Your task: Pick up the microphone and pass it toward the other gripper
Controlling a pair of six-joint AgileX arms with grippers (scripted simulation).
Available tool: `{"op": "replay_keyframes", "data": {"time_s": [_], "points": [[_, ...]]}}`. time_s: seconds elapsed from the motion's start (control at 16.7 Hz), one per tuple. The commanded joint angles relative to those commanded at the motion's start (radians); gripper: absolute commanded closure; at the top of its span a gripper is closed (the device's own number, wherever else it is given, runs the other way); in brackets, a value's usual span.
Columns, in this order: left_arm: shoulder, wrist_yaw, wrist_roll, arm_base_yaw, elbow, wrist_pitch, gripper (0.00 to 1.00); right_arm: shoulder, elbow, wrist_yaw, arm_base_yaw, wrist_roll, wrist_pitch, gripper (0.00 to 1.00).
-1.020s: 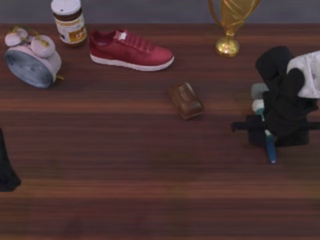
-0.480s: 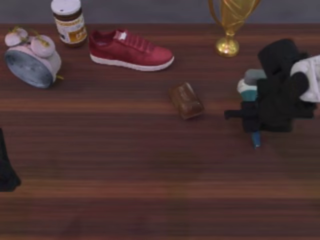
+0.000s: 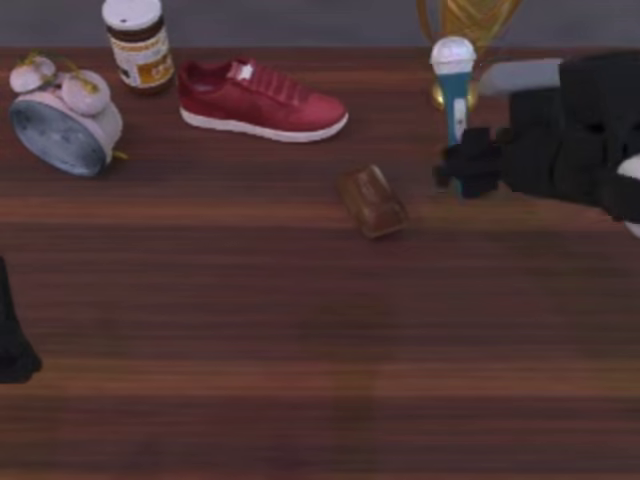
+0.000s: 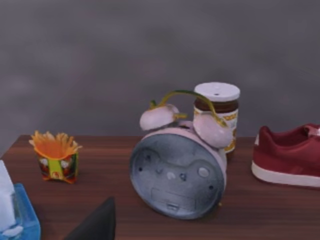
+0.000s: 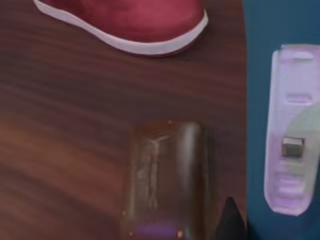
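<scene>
The microphone [image 3: 455,98] lies with its long axis toward the table's far edge, white head beyond the jaws, teal handle clamped in the right gripper [image 3: 462,170]. Since 0.5 s ago the gripper has swung leftward and farther back, and more of the handle shows. The gold trophy [image 3: 466,20] is just behind the head; the brown block [image 3: 372,200] just left of the jaws. The left gripper [image 3: 12,330] is parked at the left edge; jaw state unreadable.
</scene>
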Motion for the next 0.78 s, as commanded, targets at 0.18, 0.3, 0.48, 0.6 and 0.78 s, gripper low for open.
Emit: {"op": "replay_keyframes", "data": {"time_s": [0.18, 0.3, 0.48, 0.6, 0.78], "points": [[0.0, 0.0, 0.0, 0.0, 0.0, 0.0, 0.0, -0.066, -0.073, -0.087, -0.004, -0.052, 0.262, 1.0], [0.0, 0.0, 0.0, 0.0, 0.0, 0.0, 0.0, -0.112, -0.115, -0.138, -0.007, -0.085, 0.409, 1.0], [0.0, 0.0, 0.0, 0.0, 0.0, 0.0, 0.0, -0.173, -0.162, -0.194, -0.011, -0.123, 0.555, 1.0], [0.0, 0.0, 0.0, 0.0, 0.0, 0.0, 0.0, -0.194, -0.177, -0.213, -0.012, -0.136, 0.599, 1.0], [0.0, 0.0, 0.0, 0.0, 0.0, 0.0, 0.0, -0.197, -0.179, -0.216, -0.012, -0.138, 0.605, 1.0]]}}
